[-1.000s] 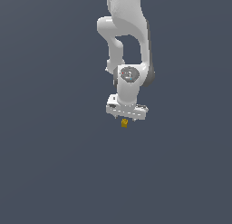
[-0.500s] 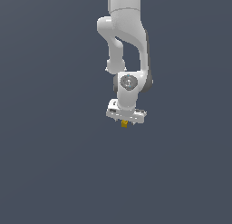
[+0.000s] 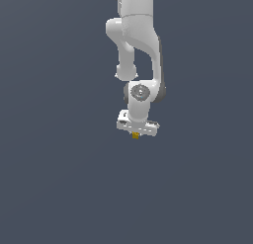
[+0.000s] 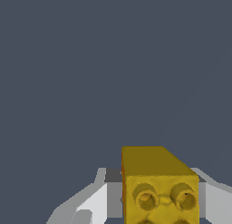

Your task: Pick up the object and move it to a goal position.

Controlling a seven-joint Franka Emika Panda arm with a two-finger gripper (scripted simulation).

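Gripper [image 3: 136,135] points down, jaws clamped on the mustard-yellow block [image 3: 135,135], which pokes out at 6 o'clock under the white hand. In the wrist view the block [image 4: 159,187] sits between both fingers [image 4: 97,201], round studs facing the camera. Plain grey backdrop all round.

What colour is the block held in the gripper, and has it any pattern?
The block is mustard yellow, with round raised rings on one face; the wrist view shows it best.
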